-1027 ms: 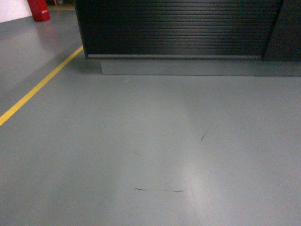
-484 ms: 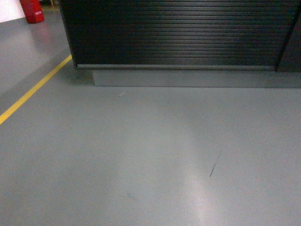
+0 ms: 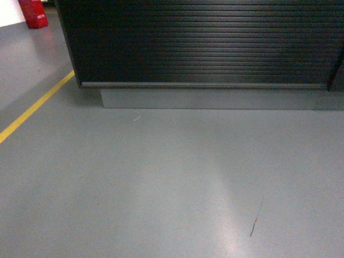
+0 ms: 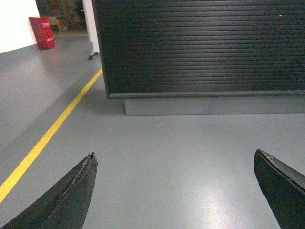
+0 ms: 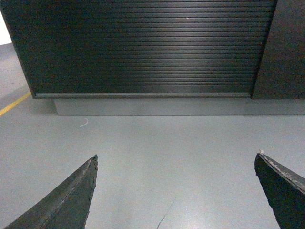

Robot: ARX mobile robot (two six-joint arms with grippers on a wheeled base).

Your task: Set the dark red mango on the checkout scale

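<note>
The checkout [image 3: 204, 43] fills the top of the head view: a dark counter with a horizontally ribbed front on a grey plinth [image 3: 215, 98]. It also shows ahead in both wrist views, the checkout [image 4: 205, 47] from the left wrist and the checkout [image 5: 143, 47] from the right. My left gripper [image 4: 174, 155] is open over bare grey floor, with nothing between its fingers. My right gripper [image 5: 176, 156] is likewise open and empty. Neither gripper shows in the head view. The dark red mango and the scale are out of view.
A yellow floor line [image 3: 32, 110] runs diagonally at the left. A red box [image 3: 33, 13] stands far back left, seen also as the red box [image 4: 42, 32]. A white post on castors [image 4: 90, 28] stands beside the counter's left corner. A dark scuff [image 3: 256, 217] marks the floor.
The checkout has grown larger and slid lower and spread to both sides in the head view, and the floor scuff has moved down towards me: the base has rolled closer to the counter.
</note>
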